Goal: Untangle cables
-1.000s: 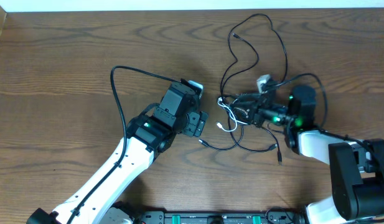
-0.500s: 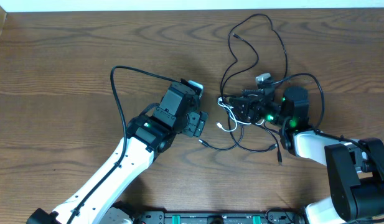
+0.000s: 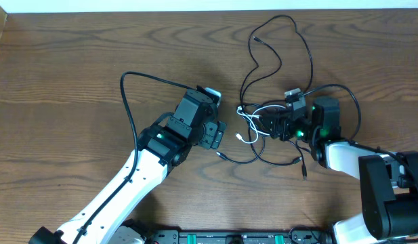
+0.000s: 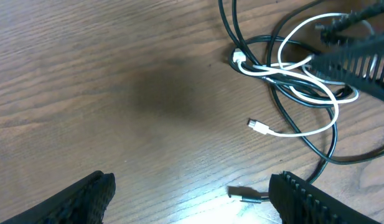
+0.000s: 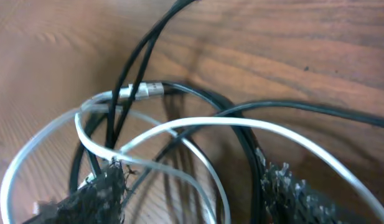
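Robot arms are working at tangled cables on a wooden table [image 3: 73, 68]
The left gripper [image 4: 192, 182] is hovering released (nothing between its fingers). Just right, the black cables [image 5: 316, 111] and white cable [image 4: 304, 78] are lying knotted. The right gripper [image 5: 192, 186] is straddling them, jaws spread.

Black cables [image 5: 142, 53]; white cable [image 4: 259, 127]; silver plug [image 4: 246, 196]; brown wood-grain table [image 3: 73, 68].
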You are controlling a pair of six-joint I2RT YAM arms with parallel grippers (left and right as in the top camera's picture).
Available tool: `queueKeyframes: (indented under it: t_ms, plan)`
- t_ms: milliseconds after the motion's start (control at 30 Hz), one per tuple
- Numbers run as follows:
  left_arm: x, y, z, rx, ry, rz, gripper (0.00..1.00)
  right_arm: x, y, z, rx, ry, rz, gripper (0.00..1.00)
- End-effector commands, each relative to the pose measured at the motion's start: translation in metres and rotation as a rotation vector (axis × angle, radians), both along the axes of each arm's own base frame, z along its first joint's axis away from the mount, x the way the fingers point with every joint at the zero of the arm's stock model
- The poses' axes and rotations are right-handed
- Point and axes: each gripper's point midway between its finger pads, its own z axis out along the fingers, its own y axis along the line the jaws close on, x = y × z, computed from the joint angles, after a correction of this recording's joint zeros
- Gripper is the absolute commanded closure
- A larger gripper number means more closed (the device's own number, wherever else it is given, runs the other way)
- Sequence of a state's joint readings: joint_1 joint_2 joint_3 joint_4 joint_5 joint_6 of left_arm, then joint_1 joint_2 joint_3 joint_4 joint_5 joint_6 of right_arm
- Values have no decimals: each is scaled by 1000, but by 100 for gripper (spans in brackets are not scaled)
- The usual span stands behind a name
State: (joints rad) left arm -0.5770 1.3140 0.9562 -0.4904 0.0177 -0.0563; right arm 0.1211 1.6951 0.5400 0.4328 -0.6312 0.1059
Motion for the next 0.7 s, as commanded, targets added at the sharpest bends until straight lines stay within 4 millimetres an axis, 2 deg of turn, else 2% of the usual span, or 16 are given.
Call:
queueKeyframes:
  t_ms: [0,200,333,467,667]
  plan:
    - [3,0,1,-4,1,13,16,-2,-1,-4,-87,-83,81,30]
    - [3,0,1,-4,1,13,16,-2,4,-2,-80,-97,99,30]
    - [3,0,1,-4,1,13,16,0,17,5,-90,-148,122,31]
    - [3,0,1,-4,1,13,16,0,28,1,-168,-185,124,26]
    - [3,0,1,-4,1,13,16,1,36,-4,-265,-224,117,30]
